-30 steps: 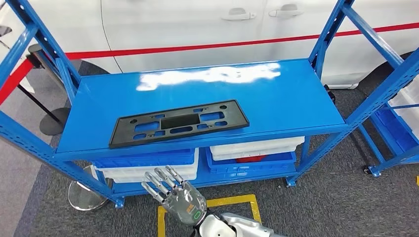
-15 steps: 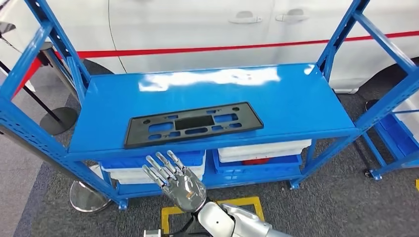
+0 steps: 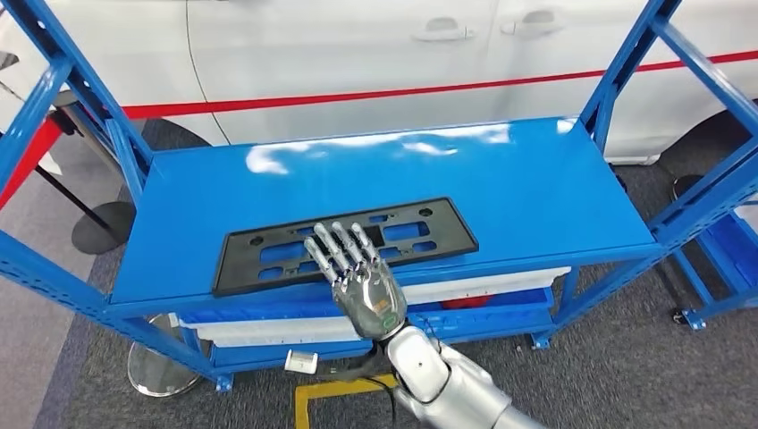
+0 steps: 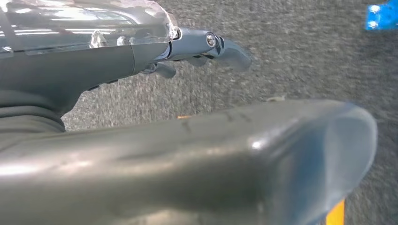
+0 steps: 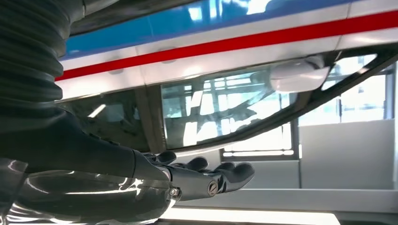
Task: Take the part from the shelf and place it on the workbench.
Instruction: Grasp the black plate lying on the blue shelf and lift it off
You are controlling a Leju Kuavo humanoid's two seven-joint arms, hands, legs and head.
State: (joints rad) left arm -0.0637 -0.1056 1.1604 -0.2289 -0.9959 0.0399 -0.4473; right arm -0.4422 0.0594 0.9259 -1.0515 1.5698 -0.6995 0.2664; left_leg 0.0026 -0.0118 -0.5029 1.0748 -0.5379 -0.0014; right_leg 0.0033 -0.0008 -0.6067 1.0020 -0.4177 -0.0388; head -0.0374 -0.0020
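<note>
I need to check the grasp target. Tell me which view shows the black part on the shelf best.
The head view: the whole black part lies flat on the blue shelf, with the right hand open over its near edge. The right wrist view gives only a strip of it.

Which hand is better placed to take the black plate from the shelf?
The right hand: it is raised, fingers spread, over the near edge of the black perforated plate. The left hand hangs over the floor.

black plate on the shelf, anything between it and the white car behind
Bare blue shelf top and a red barrier tape separate the black plate from the white car, in the head view.
</note>
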